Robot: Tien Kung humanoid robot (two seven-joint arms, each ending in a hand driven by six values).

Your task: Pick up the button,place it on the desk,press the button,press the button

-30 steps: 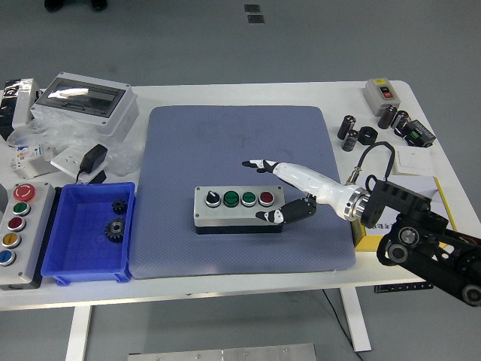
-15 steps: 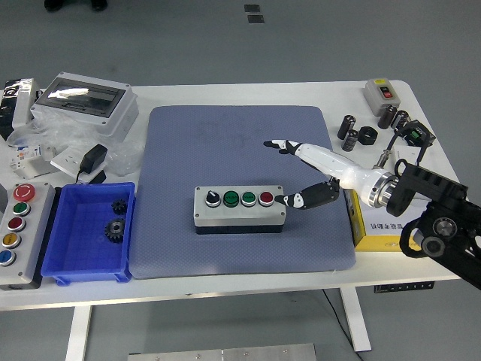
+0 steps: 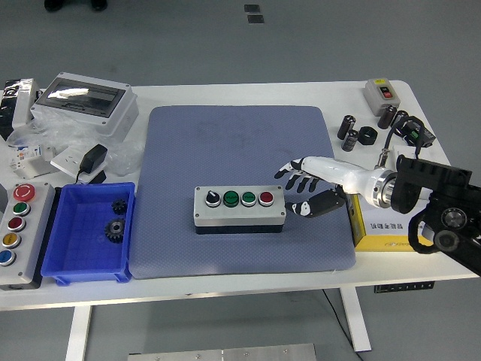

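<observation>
A white table [image 3: 225,94] on white legs stands on grey floor [image 3: 188,37] (evenly lit)

The right arm [image 3: 443,218] runs off the right edge; gears [image 3: 114,228] lack detail.

Bright, even overhead light; sharp picture throughout.
Shadows are soft and short: a thin dark band under the button box [image 3: 239,208] and a faint one beneath the right hand [image 3: 306,188] on the mat [image 3: 225,143]. Glare whitens the clear lid of the enclosure [image 3: 81,99]. The table [image 3: 248,94] edges bow slightly.
</observation>
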